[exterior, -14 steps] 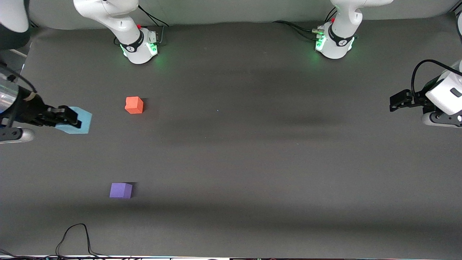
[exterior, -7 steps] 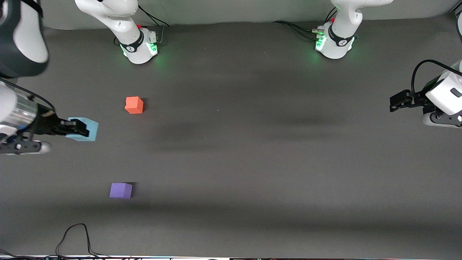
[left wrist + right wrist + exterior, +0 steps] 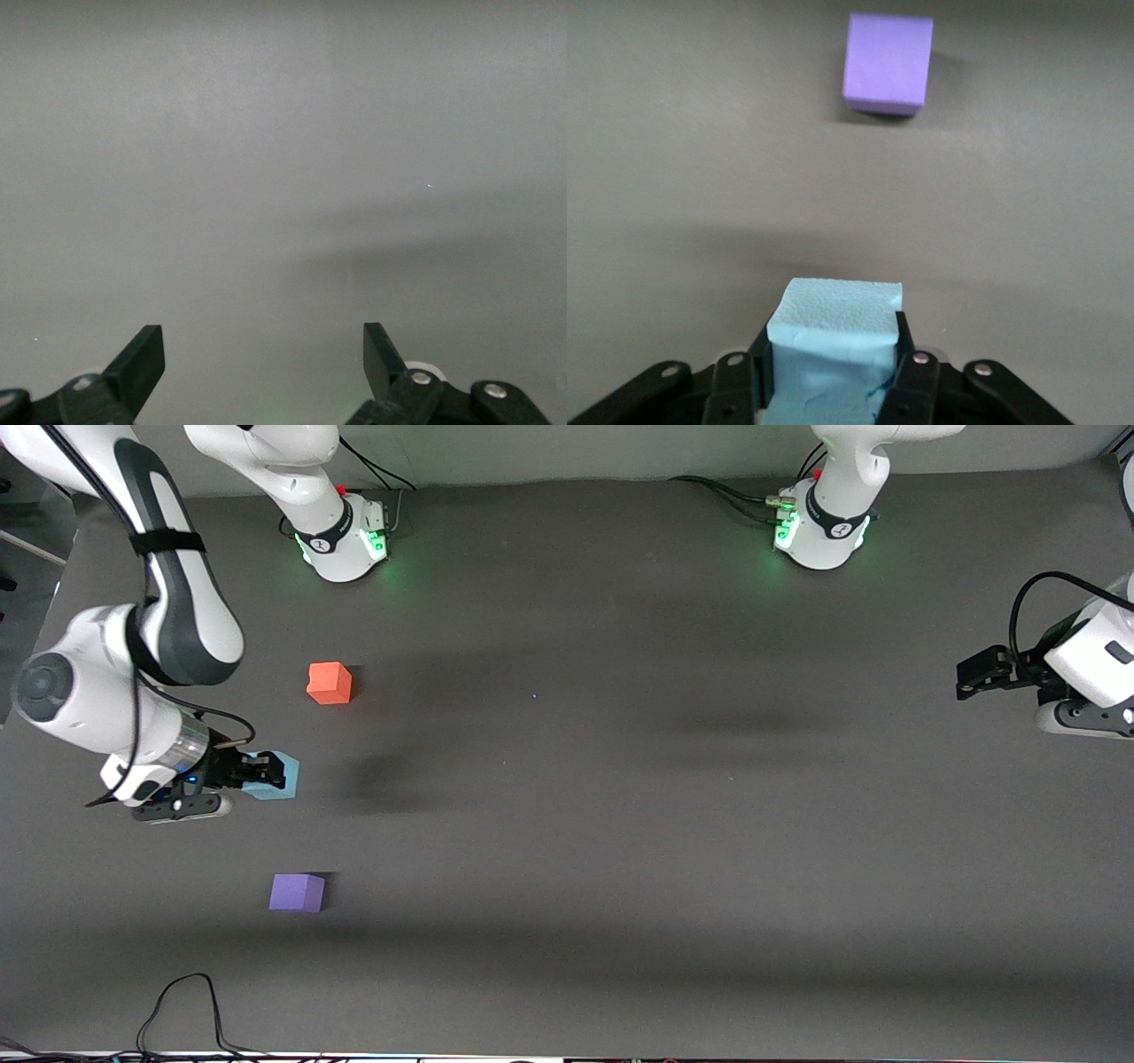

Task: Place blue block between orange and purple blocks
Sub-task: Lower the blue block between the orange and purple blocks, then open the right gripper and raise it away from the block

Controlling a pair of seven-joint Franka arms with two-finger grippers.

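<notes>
We see the right gripper [image 3: 266, 772] clamping the grainy foam blue block [image 3: 276, 777] above the table between the matte orange block [image 3: 330, 683] and purple block [image 3: 297, 892], while the left gripper [image 3: 974, 673] waits, jaws spread wide.

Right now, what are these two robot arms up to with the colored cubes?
The right gripper holds the blue block in the air over the table, near the gap between the orange block and the purple block. Both of those sit untouched. The left gripper waits open at its own end.
</notes>
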